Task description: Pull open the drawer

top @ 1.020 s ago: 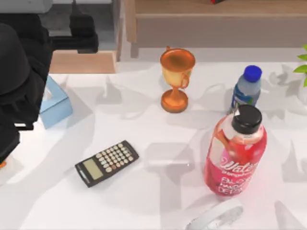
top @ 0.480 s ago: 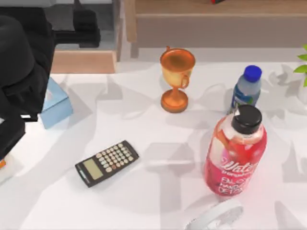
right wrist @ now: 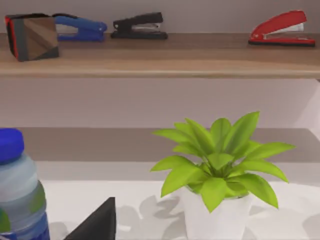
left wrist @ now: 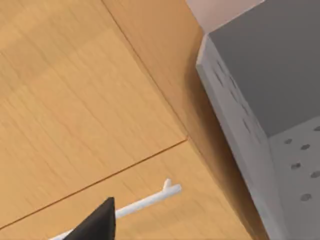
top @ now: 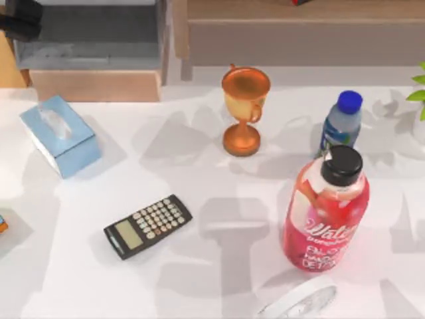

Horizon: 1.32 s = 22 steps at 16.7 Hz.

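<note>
Top view: drawer (top: 93, 50) sits pulled open at far left of tabletop (top: 219, 186), behind tissue box (top: 61, 135); left hand (top: 18, 18) at its far-left corner, finger state can't tell

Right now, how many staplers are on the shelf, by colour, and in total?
On the shelf:
blue stapler: 1
black stapler: 1
red stapler: 1
Total: 3
</note>
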### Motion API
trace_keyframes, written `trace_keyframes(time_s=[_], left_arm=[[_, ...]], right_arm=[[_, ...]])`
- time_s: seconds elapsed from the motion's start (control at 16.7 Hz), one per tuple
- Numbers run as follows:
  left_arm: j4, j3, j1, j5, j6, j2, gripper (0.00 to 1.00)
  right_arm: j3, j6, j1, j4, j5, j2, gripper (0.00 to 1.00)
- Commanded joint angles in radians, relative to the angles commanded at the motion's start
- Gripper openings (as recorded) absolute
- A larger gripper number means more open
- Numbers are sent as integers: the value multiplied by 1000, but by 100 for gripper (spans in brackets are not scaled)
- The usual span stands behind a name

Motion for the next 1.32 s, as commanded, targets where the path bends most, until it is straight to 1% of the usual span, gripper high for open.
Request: trace_keyframes(time_s=[0.18,0.36,0.54,0.72,0.84,0.9,1.2,1.32], left_arm=[[106,78,184,168,305,177,100],[204,147,318,335,594,355,100],[283,199,401,483,819,515,100],[338,234,439,588,953,627,100],[355,245,447,622,990,661,100],[358,246,448,627,995,666,100],[354,245,442,624,994,664,100],[342,274,439,618,994,677,100]], right_arm=[[0,0,0,0,0,0,100],[0,0,0,0,0,0,100],[0,0,0,0,0,0,100],[0,0,0,0,0,0,100],[0,0,0,0,0,0,100],[0,0,0,0,0,0,100],[0,0,0,0,0,0,100],[0,0,0,0,0,0,100]])
